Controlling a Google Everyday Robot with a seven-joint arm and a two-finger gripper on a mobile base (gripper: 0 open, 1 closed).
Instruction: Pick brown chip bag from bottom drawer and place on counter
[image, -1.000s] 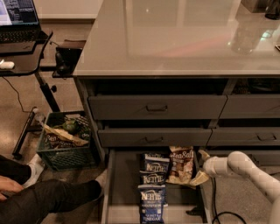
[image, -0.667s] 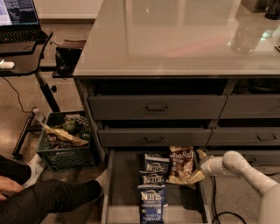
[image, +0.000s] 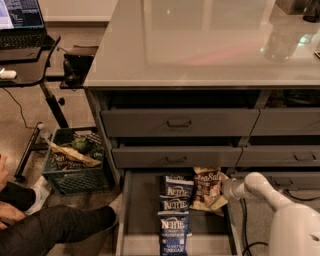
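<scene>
The brown chip bag (image: 207, 186) lies in the open bottom drawer (image: 142, 210), at the back right, next to the blue bags. My gripper (image: 223, 193) reaches in from the right on a white arm and is right at the bag's right edge, low in the drawer. The glossy grey counter (image: 200, 45) spans the top of the cabinet above.
Three dark blue Kettle bags (image: 175, 205) lie in a row down the drawer's middle. Two shut handled drawers (image: 177, 122) sit above. A green crate (image: 75, 160) of rubbish, a person's legs (image: 50, 225) and a black desk with a laptop (image: 20, 20) are at the left.
My gripper has moved a little to the left, closer against the brown chip bag's right edge. The blue bags have not moved.
</scene>
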